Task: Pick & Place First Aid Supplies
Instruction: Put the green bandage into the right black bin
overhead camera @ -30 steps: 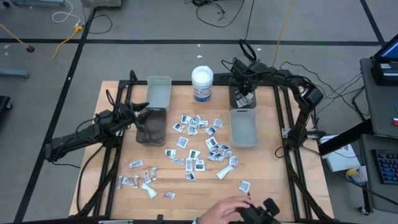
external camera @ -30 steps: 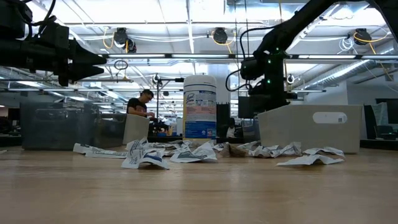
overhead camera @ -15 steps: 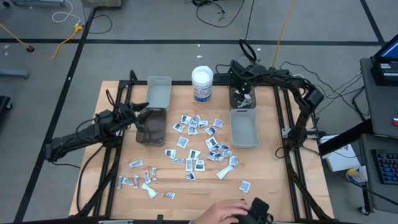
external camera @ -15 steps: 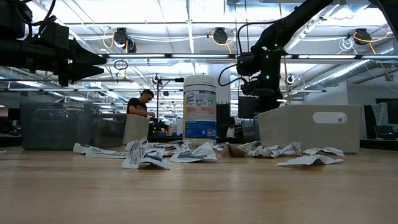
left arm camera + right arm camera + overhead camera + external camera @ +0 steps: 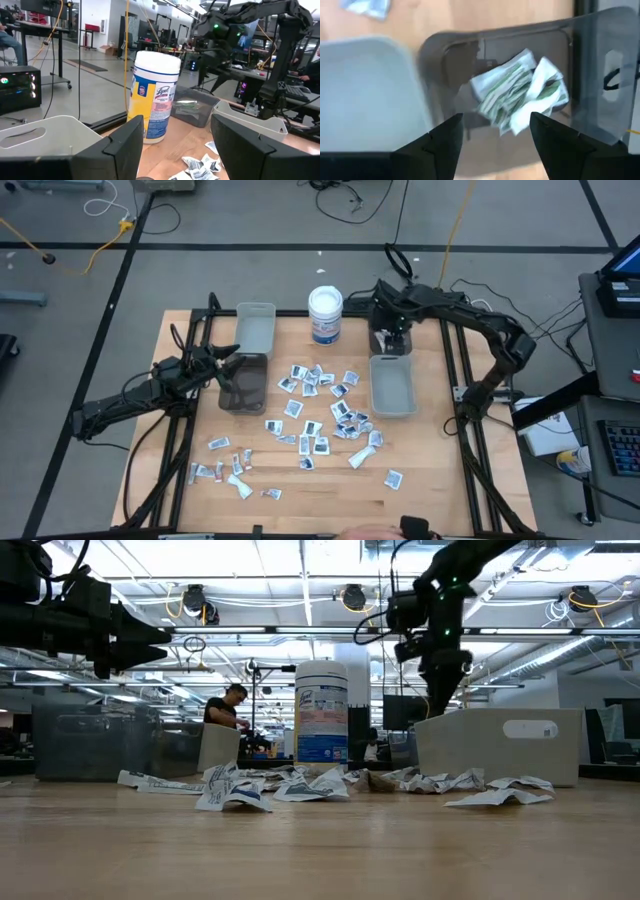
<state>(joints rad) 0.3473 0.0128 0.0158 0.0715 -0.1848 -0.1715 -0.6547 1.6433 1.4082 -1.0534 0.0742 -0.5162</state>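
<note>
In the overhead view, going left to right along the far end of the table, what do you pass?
Light grey bin → white round tub → dark clear bin under the right hand. The right hand hovers open over that bin.

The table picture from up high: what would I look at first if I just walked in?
Probably the messy scatter of little white packets across the middle of the wooden table. Next, the white tub with a blue label at the far edge. Beside it, the right gripper hangs open over a dark bin holding greenish-white sachets.
</note>
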